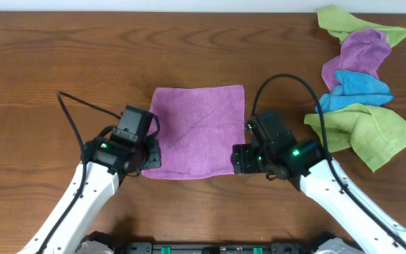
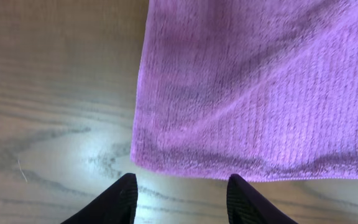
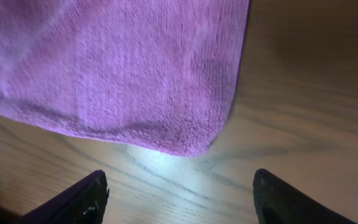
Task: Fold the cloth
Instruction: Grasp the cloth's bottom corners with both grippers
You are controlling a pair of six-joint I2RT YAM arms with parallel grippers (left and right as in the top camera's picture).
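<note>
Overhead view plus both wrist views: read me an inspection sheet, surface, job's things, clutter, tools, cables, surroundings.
Surface: brown wood-grain table.
Job's things: square purple-magenta microfibre cloth, flat, unfolded.
Clutter: heap of crumpled green, mauve and blue cloths, far right.
Tools: left tool open at cloth's near left corner; right tool open at near right corner; both empty.
Cables: one black cable left, one right.
Surroundings: pale strip beyond far edge.
</note>
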